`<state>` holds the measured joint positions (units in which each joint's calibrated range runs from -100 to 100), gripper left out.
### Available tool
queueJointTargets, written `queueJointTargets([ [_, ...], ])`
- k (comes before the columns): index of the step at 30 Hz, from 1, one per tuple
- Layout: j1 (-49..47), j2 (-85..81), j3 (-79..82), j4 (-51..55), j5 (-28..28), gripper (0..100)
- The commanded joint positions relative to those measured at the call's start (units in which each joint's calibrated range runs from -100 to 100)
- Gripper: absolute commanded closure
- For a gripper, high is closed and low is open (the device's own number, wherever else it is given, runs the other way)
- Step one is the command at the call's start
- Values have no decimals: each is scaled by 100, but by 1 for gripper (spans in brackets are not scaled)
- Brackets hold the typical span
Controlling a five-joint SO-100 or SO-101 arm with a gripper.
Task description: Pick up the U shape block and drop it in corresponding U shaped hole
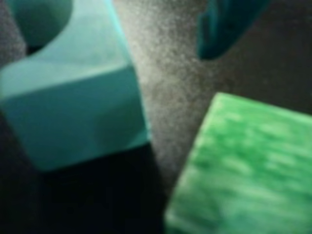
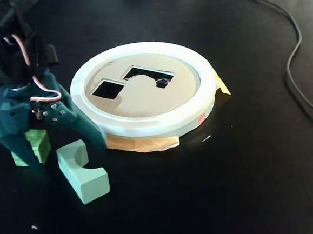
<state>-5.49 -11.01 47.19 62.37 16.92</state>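
The U shape block (image 2: 83,172) is pale mint and lies on the black mat in front of the disc, in the fixed view. It fills the left of the wrist view (image 1: 78,97), notch at the top. My gripper (image 2: 66,152) is open, lowered to the mat, with its jaws either side of the block's far end and not touching it. One finger (image 1: 224,29) shows at the top right of the wrist view. The other finger is out of that view. The U shaped hole (image 2: 149,76) is in the tan, white-rimmed disc (image 2: 146,123).
A darker grainy green cube (image 2: 38,145) sits just behind my left finger in the fixed view and at the lower right of the wrist view (image 1: 248,175). A square hole (image 2: 108,89) lies next to the U hole. A black cable (image 2: 297,79) runs along the right.
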Motion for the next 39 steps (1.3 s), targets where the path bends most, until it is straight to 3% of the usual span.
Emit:
queueJointTargets([
  [1,75,13,-494,-80,39,19],
  [5,100,13,-494,-70,20,24],
  [11,100,4,-494,-90,-5,70],
  [18,100,4,-494,-90,-10,98],
  [34,112,-121,-1195,50,-68,99],
  [39,0,-345,-1504,50,-1211,99],
])
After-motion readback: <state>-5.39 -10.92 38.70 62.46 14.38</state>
